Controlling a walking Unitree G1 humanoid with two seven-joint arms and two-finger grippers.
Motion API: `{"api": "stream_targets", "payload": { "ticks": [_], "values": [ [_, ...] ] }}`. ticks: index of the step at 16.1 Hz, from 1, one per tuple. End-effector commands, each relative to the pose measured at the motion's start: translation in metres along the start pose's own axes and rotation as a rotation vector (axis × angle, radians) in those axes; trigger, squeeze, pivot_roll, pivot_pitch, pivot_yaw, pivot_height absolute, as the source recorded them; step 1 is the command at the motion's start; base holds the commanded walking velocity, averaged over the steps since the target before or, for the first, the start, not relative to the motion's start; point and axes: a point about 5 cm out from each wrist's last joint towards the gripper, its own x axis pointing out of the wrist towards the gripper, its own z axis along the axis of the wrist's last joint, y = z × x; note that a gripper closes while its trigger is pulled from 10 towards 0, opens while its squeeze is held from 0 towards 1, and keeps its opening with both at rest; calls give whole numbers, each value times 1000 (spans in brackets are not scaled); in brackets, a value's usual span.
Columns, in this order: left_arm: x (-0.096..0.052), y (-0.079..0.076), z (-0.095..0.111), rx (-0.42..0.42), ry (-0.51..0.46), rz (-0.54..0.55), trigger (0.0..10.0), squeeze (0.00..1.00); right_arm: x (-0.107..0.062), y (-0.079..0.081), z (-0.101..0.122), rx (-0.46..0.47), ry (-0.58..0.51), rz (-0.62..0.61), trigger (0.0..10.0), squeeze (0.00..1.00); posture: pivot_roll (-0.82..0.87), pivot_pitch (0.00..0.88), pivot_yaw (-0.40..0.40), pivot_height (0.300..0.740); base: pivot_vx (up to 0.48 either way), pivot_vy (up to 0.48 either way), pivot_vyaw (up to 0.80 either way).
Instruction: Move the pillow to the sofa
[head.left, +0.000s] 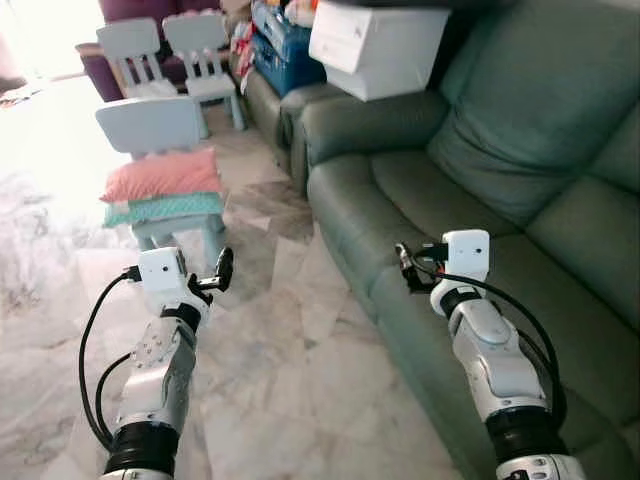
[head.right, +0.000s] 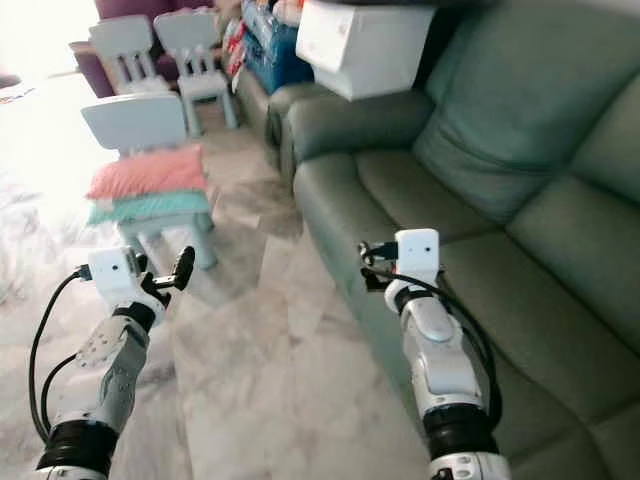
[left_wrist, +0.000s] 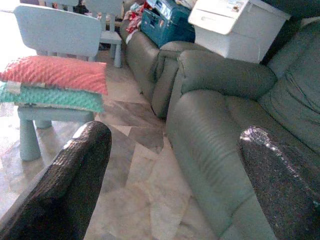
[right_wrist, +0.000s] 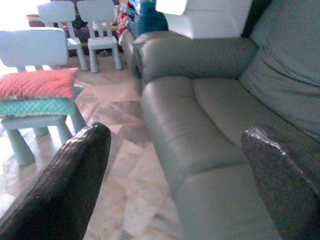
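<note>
While the pink pillow (head.left: 162, 174) lay on top of a teal pillow (head.left: 165, 208), both rested on the seat of a small pale-blue chair (head.left: 150, 125) on the marble floor (head.left: 290, 370), well apart from the green sofa (head.left: 480, 200). Left gripper (head.left: 215, 275) hovered over the floor near the chair, its fingers (left_wrist: 75, 175) spread and empty. Right gripper (head.left: 408, 265) hung above the sofa's front edge, fingers (right_wrist: 75, 180) likewise parted, grasping nothing. A white storage box (head.left: 375, 45) sat on the sofa's armrest.
</note>
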Motion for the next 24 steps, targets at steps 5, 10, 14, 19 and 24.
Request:
{"api": "stream_targets", "payload": {
  "ticks": [5,10,14,19,24],
  "values": [
    [-1,10,4,-4,-2,34,10000,0,2,12,4,-3,-20,35,10000,0,-169,38,11,740,365,309,0],
    [-1,12,3,17,0,36,10000,0,3,14,4,-2,-24,42,10000,0,-166,42,8,740,303,374,0],
    [-1,13,3,31,-13,54,10000,0,2,13,5,3,-45,53,10000,0,-170,39,10,740,338,339,0],
    [-1,14,4,35,-19,68,10000,0,2,15,6,-1,-55,61,10000,0,-168,39,11,740,349,329,0],
    [-1,12,0,56,-9,61,10000,0,1,16,5,-8,-55,65,10000,0,-167,40,12,740,348,331,0]
  ]
}}
